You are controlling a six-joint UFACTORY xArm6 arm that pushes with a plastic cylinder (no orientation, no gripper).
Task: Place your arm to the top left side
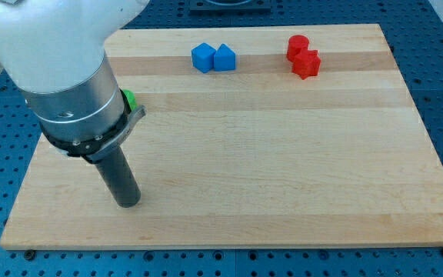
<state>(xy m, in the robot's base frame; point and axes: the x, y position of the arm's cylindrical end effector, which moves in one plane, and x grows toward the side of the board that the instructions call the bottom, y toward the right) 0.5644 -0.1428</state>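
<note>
My tip (128, 203), the blunt end of a straight dark rod with no jaws to open or close, is resting on the pale wooden board (283, 154) near its bottom left. It is standing well apart from the blue blocks (213, 58) and red blocks (303, 57). A green block (130, 98) is peeking from behind the arm. I judge sliding toward the view's top left, skirting the green block, is working best; that corner is hidden behind the arm.

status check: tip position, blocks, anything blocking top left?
My tip at board's lower left, touching nothing. Green block half hidden behind arm. Blue blocks, red blocks along top.
</note>
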